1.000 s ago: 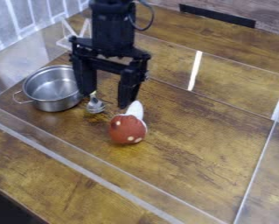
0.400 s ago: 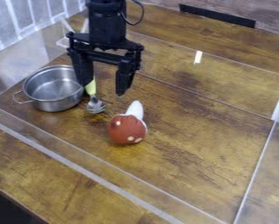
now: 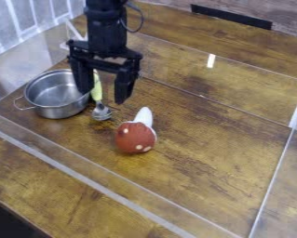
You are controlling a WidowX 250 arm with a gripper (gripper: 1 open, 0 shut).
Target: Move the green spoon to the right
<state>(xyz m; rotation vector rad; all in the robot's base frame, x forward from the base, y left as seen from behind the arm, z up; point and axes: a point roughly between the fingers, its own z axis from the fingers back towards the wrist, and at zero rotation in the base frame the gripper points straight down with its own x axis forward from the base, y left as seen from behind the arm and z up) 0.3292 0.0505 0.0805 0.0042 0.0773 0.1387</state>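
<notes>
My gripper (image 3: 104, 90) hangs spread wide, empty, pointing down over the green spoon (image 3: 99, 100). Spoon lies just right of the pot (image 3: 54, 94), handle running away from me, bowl nearest, between my fingers.

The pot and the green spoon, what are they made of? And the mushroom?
The pot looks like bare shiny metal: silvery, with bright glints on its rim. The green spoon seems to have a matte yellow-green plastic handle and a shiny metal bowl. The mushroom looks like a toy with a red cap and white stem; what it's made of, I can't tell.
</notes>
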